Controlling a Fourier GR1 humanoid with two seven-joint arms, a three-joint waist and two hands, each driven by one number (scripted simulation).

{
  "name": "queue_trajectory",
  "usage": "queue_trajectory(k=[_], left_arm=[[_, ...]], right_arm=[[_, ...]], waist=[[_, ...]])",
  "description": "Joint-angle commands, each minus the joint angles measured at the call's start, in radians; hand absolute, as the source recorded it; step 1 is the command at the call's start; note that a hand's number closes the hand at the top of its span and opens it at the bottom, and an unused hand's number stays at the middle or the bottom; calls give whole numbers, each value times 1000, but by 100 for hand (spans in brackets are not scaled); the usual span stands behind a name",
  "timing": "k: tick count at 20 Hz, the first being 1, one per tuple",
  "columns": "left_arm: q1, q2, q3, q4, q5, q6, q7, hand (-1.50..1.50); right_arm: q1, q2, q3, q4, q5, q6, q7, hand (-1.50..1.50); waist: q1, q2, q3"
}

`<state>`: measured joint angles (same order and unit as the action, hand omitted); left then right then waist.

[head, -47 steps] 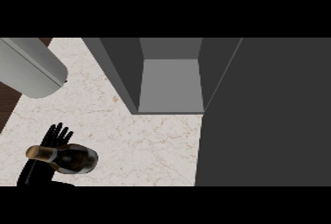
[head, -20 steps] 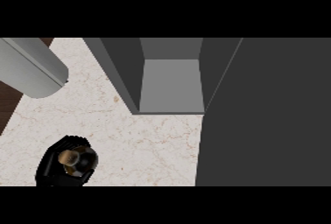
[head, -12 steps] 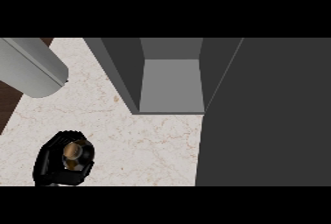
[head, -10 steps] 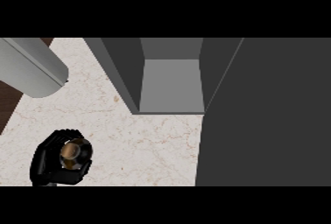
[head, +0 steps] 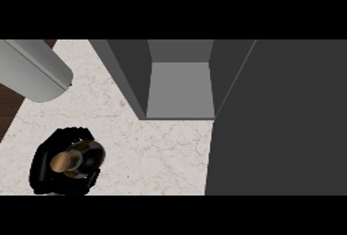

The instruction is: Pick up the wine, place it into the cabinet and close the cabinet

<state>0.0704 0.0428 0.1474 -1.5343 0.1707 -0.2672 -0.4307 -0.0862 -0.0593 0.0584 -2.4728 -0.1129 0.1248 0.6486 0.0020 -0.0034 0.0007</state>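
The left hand (head: 46, 170) sits low at the view's left, its black fingers curled round the wine bottle (head: 66, 161) and clamped on it, so that most of the bottle's body is hidden. The bottle is seen from above at a steep slant: a round tan cap at the left and dark glass shoulders to the right of it, upright within the grip. Seen so steeply from above, it is hard to tell whether its base rests on the counter (head: 163, 151) or hangs just over it. The counter is pale marble with faint brown veining. The cabinet (head: 127, 78) lies up and to the right of the bottle, well apart from it, and stands open, with dark grey side walls and a lighter grey floor showing inside. A broad dark grey panel (head: 278, 119) fills the right side of the view from the cabinet's right wall down to the lower edge. A pale grey rounded cylinder (head: 34, 69) slants across the upper left corner, above the hand and apart from it. A strip of dark brown surface (head: 8, 110) shows beyond the counter's left edge.
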Motion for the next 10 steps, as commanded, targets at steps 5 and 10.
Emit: queue_trajectory(k=[5,10], left_arm=[[-23,-42,-165,-287,-8,167,290,150],[59,-42,-347,-380,-61,253,324,150]], right_arm=[[127,22,-27,-88,-100,36,-64,-150],[21,16,-6,-120,-64,-19,71,-150]], waist=[[-10,0,1],[-3,-1,-1]])
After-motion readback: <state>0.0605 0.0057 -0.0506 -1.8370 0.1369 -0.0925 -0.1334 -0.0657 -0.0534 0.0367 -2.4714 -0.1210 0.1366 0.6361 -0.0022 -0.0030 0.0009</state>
